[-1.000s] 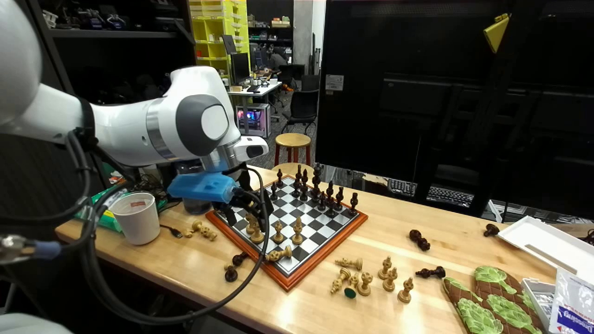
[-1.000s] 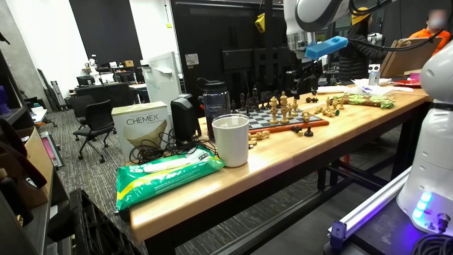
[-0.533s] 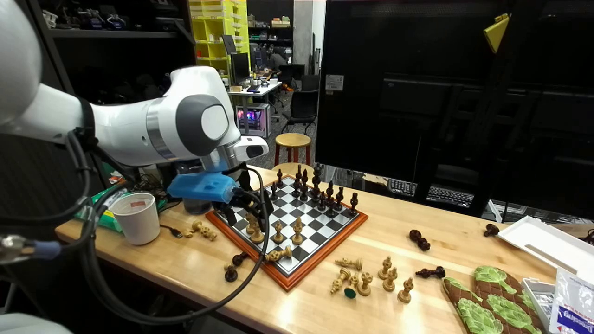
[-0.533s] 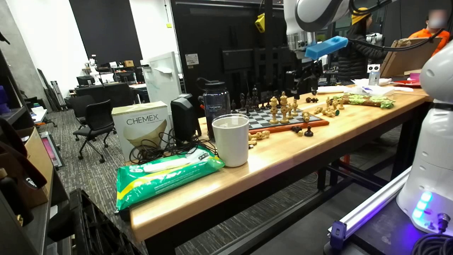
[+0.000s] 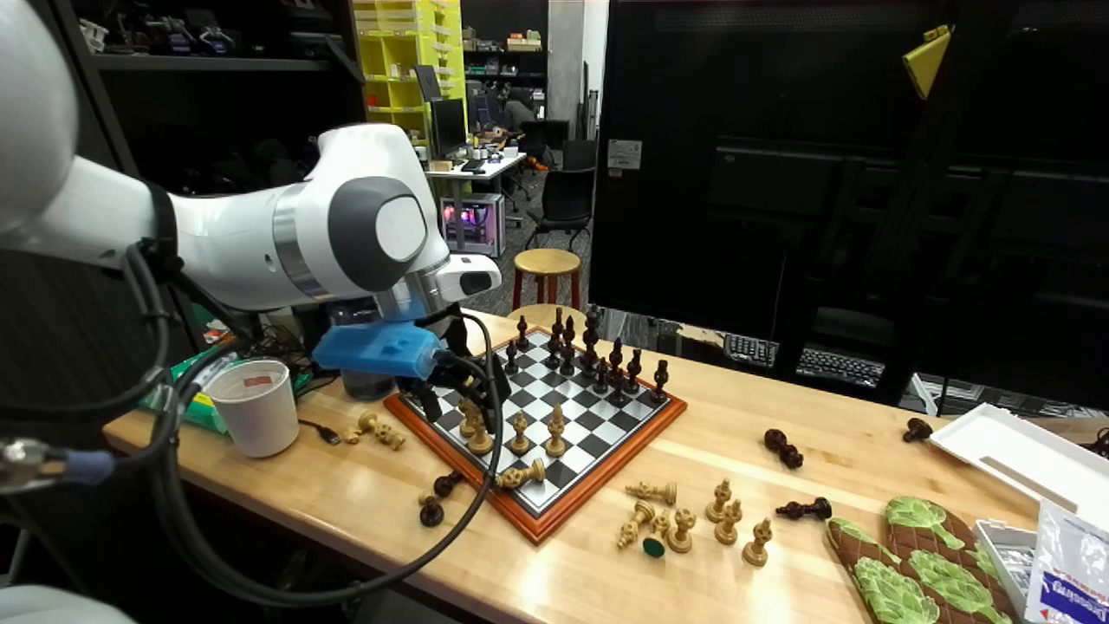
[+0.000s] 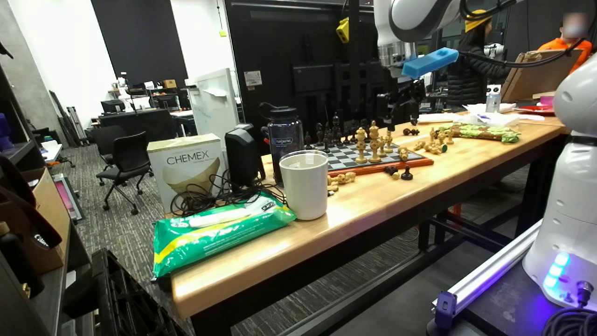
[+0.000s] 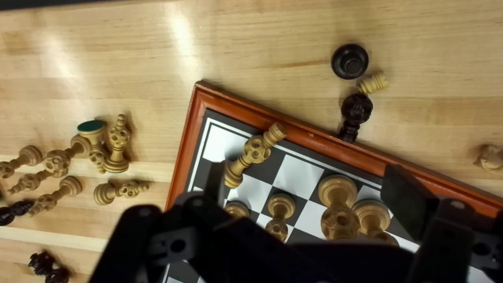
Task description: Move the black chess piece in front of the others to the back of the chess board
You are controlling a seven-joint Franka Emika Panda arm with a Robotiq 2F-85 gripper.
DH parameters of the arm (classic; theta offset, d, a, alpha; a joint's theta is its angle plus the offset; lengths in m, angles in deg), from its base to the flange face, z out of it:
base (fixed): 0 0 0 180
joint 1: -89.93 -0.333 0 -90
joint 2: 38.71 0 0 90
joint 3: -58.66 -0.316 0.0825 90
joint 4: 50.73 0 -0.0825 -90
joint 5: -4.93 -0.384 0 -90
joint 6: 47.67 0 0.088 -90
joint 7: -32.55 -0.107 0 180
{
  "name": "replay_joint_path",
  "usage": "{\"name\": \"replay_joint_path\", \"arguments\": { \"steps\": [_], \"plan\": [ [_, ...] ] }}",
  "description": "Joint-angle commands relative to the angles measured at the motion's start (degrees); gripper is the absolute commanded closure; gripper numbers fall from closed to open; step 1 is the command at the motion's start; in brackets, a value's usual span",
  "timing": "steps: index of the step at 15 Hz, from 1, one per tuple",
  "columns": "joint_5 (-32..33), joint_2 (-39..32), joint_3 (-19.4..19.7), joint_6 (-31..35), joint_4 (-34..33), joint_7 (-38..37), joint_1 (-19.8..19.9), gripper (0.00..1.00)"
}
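The chess board (image 5: 598, 462), black and white checkered with a red-brown frame, lies on the table. A small black chess piece (image 5: 511, 357) stands a little in front of the other dark pieces (image 5: 592, 334) along the far side. It seems to show in an exterior view (image 6: 327, 141) too. My gripper (image 5: 459, 412) hangs over the near left part of the board, apart from the dark pieces. In the wrist view the gripper (image 7: 312, 188) is open, its fingers (image 7: 406, 200) wide apart, with pale pieces (image 7: 340, 214) below. The board's dark pieces are out of the wrist view.
A pale piece (image 5: 521, 475) lies across the board's near edge. Loose dark pieces (image 7: 349, 61) and pale pieces (image 5: 680, 530) are scattered on the table. A white cup (image 6: 304, 184) and a dark bottle (image 6: 283, 135) stand beside the board. Oven mitts (image 5: 888, 555) lie at the right.
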State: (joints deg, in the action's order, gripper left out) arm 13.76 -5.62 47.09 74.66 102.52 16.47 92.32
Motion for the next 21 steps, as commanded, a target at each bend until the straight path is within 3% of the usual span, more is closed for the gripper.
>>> {"name": "replay_joint_path", "arguments": {
  "steps": [1,12,13,21],
  "plan": [
    [0.54,-0.1,0.86,-0.21,-0.11,-0.44,-0.92,0.0],
    [3.12,-3.61,5.7,-0.6,-7.81,3.35,1.71,0.0],
    [1.9,-1.96,5.51,-0.25,-5.45,2.34,0.76,0.0],
    [1.98,-2.61,5.74,-0.25,-5.76,2.29,0.71,0.0]
  ]
}}
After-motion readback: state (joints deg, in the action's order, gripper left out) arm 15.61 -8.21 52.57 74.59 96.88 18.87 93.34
